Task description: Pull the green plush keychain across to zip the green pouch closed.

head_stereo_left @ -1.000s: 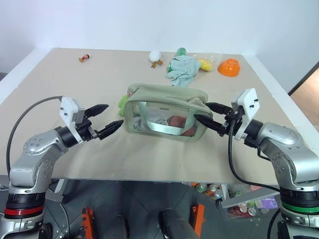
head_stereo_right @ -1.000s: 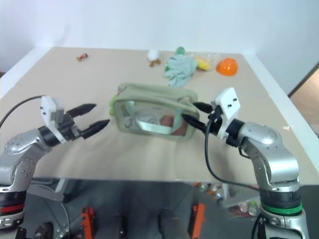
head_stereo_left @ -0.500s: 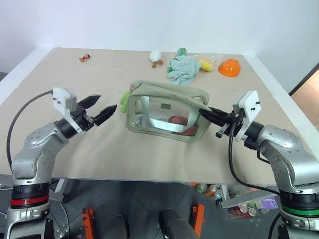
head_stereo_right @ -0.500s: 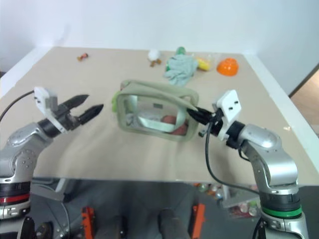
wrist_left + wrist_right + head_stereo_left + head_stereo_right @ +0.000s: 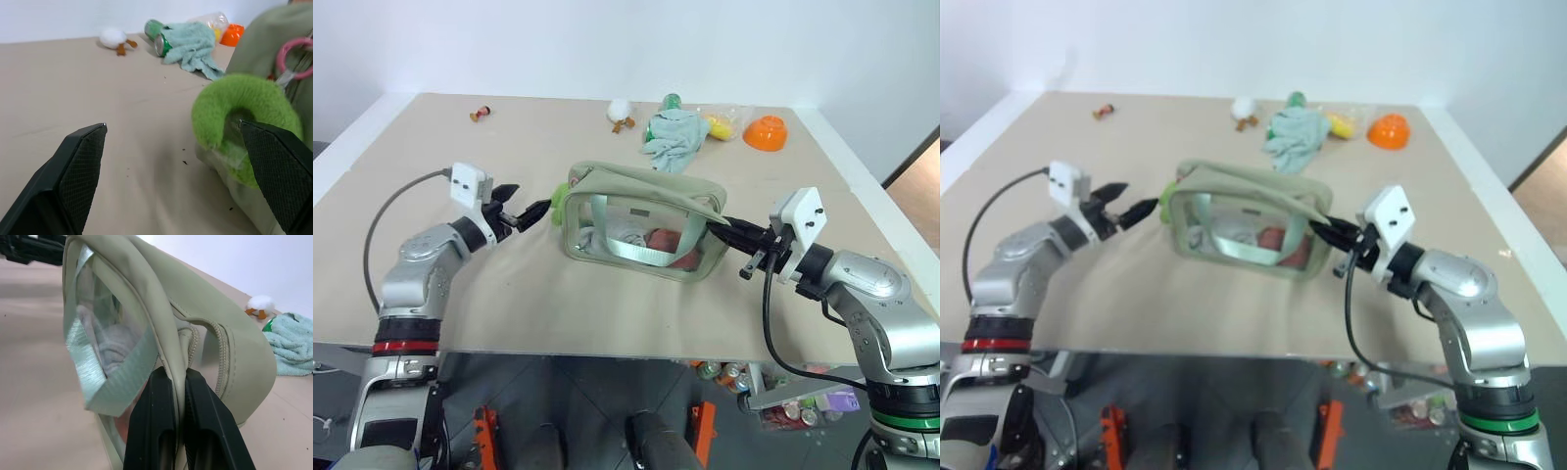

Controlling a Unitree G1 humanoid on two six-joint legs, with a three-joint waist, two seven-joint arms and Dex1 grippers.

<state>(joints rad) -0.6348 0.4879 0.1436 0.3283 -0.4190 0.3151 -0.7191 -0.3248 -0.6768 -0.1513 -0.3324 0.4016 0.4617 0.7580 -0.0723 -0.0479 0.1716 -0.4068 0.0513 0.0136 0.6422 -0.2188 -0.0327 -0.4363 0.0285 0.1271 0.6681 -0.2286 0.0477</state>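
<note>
The green pouch [image 5: 641, 223] at mid-tabletop [image 5: 460, 166] is pinched at its right end by the right gripper [image 5: 732, 231]. The green plush keychain [image 5: 244, 115], at its left end, is flanked, ungrasped, by the left gripper's [image 5: 530, 211] spread fingers [image 5: 80, 161]; zipping remains.

Lab test space — bare white walls, plain beige table [image 5: 460, 323] with scattered props, cans [image 5: 729, 372] beneath.
</note>
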